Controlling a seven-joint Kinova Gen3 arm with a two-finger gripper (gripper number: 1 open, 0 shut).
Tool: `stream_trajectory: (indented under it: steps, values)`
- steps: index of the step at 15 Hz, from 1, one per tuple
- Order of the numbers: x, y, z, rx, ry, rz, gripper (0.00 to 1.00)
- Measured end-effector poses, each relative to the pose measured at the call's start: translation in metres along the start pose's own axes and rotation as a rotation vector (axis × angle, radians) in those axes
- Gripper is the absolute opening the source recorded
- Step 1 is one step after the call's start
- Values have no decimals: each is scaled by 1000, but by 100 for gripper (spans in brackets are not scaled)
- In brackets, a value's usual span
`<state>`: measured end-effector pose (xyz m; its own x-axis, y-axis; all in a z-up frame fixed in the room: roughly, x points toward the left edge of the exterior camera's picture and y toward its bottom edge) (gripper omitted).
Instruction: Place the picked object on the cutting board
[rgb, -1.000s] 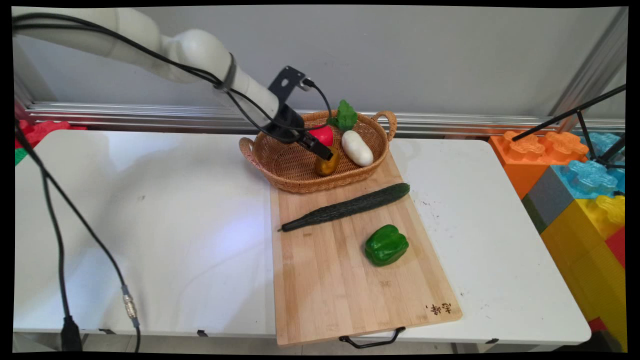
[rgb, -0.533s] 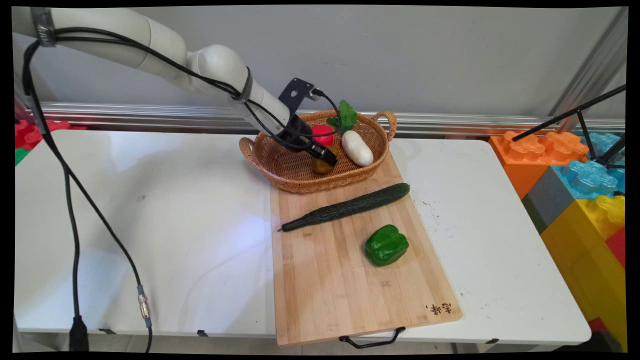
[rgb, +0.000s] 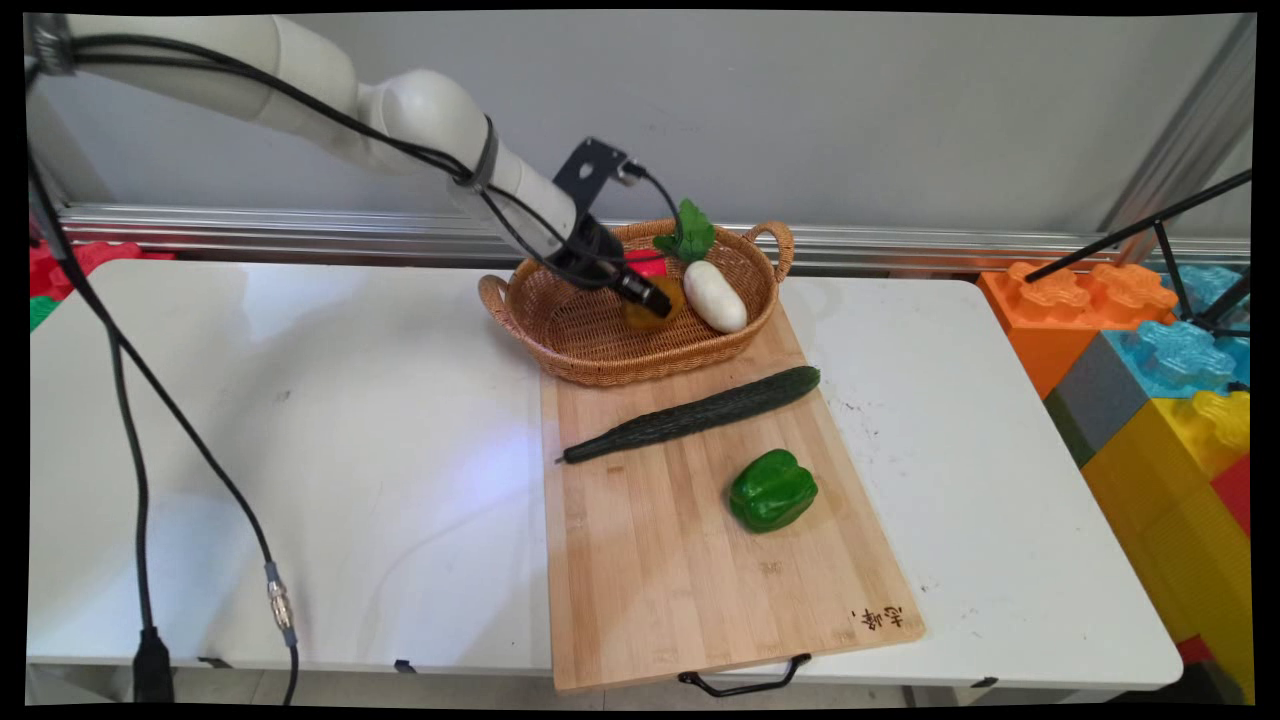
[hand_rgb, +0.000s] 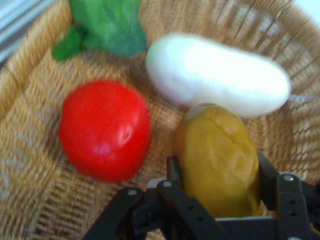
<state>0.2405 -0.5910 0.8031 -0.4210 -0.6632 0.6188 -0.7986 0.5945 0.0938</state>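
Gripper: black fingers clamped on either flank of the brown potato, inside the wicker basket.
Potato: smooth, rounded, likely firm and light; the broad middle looks the surest place to hold.
Neighbours: red tomato just beside; white radish touching behind.
Beyond: cucumber and green pepper on the cutting board, on the tabletop.
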Motion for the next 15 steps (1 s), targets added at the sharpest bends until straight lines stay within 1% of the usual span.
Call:
stream_trajectory:
  steps: [3, 6, 7, 9, 10, 11, 12, 15]
  values:
    - [14, 11, -17, -2, 49, 32, 0]
    - [33, 34, -48, -17, 113, 86, 0]
    - [38, 43, -58, -24, 127, 100, 0]
    - [42, 63, -78, -44, 134, 116, 0]
    - [41, 73, -87, -59, 127, 117, 0]
    - [37, 84, -98, -79, 110, 117, 0]
    - [33, 92, -104, -94, 93, 117, 0]
    - [7, 124, -127, -173, 2, 124, 0]
